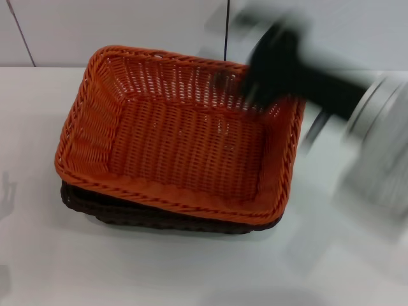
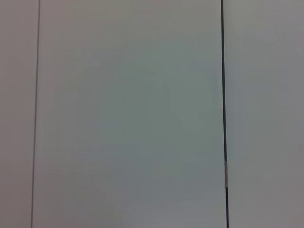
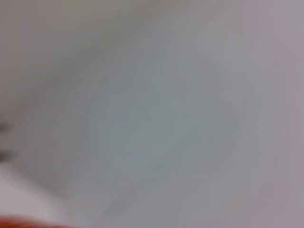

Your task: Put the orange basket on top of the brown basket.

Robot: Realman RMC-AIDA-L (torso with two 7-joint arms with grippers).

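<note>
The orange basket (image 1: pixel 182 137) sits nested on top of the brown basket (image 1: pixel 127 213) on the white bench (image 1: pixel 159 268). The right gripper (image 1: pixel 255 80) is over the orange basket's far right corner; whether its jaws are wide or narrow cannot be told.

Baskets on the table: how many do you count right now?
2. The orange basket sits nested on top; the brown basket lies under it, only its rim showing along the near edge. Anything beneath is hidden.
</note>
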